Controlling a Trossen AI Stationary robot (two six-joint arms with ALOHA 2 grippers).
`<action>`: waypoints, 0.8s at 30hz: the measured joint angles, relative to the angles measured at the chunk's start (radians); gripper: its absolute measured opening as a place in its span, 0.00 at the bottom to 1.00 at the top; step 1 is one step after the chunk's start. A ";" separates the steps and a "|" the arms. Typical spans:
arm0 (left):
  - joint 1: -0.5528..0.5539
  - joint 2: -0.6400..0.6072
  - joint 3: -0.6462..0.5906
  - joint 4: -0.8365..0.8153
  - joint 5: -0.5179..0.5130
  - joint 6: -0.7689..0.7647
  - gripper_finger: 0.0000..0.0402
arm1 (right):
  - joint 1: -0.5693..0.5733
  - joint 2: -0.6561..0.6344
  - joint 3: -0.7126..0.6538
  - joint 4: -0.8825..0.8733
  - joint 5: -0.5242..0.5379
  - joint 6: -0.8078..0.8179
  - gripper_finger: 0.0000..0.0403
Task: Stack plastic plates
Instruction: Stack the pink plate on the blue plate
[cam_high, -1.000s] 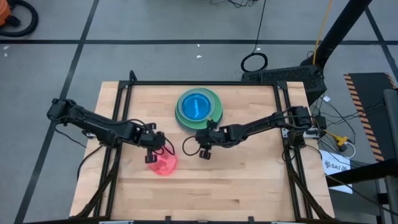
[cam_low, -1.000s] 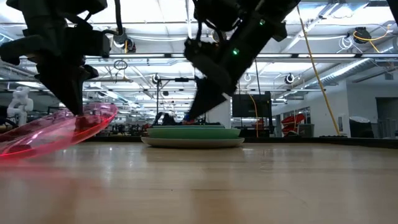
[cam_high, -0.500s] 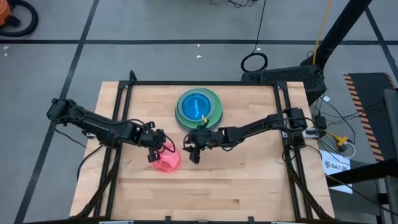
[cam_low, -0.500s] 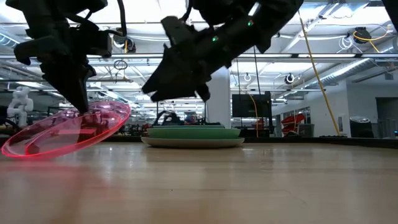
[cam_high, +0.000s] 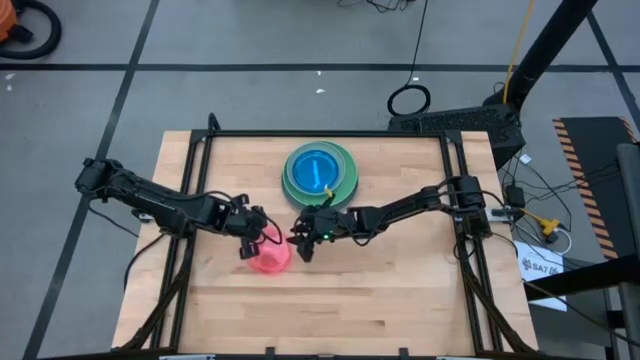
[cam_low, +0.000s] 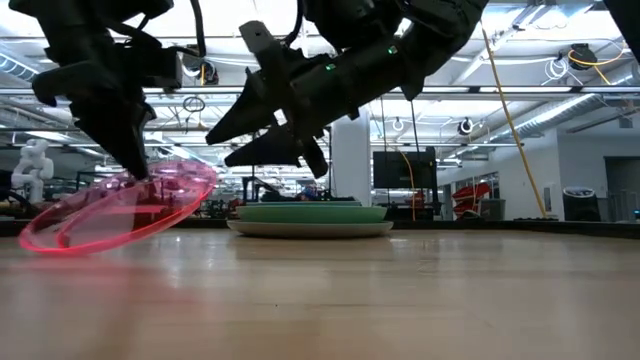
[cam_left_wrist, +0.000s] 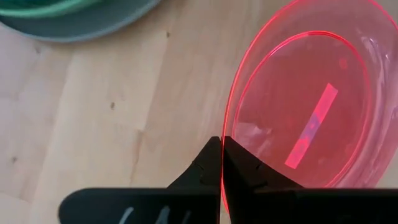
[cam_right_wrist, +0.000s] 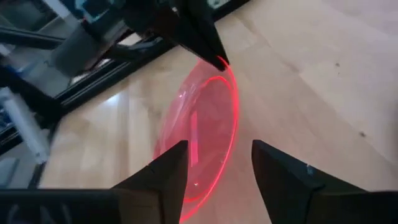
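A translucent pink plate (cam_high: 268, 258) is held up tilted near the table's middle, also seen in the low view (cam_low: 120, 210). My left gripper (cam_high: 256, 240) is shut on its rim. My right gripper (cam_high: 300, 240) is open and slanted, just right of the pink plate (cam_right_wrist: 205, 137), with its fingers pointing at the plate's free edge without touching it. A stack of plates (cam_high: 320, 175), blue on top with green and grey rims under it, rests flat on the table toward the far edge. My left gripper pinches the pink plate's rim (cam_left_wrist: 222, 163) between its two fingertips, coming from above and slanting down. The plate (cam_low: 120, 210) hangs tilted below the fingers, the held edge high. Whether its low edge touches the table, I cannot tell.
The plate stack (cam_low: 310, 218) lies just beyond both grippers; its grey rim (cam_left_wrist: 62, 15) shows in the left wrist view. Bare wood stretches along the table's near half (cam_high: 340, 310). A black frame rail (cam_high: 320, 134) runs along the far edge.
My right gripper has moved toward the table's left, toward the pink plate, and has tipped from pointing down to slanting, its fingers staying open. My left gripper has carried the pink plate a little toward the right, still tilted.
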 joint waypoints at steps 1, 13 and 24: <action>0.000 0.000 0.000 0.008 -0.011 -0.002 0.01 | 0.001 0.006 0.001 -0.002 0.022 0.000 0.42; 0.001 0.000 0.000 0.054 -0.040 -0.003 0.01 | 0.001 0.042 -0.001 -0.053 0.057 -0.013 0.42; 0.001 0.000 0.000 0.117 -0.048 0.001 0.01 | 0.001 0.040 0.000 -0.023 0.084 -0.053 0.42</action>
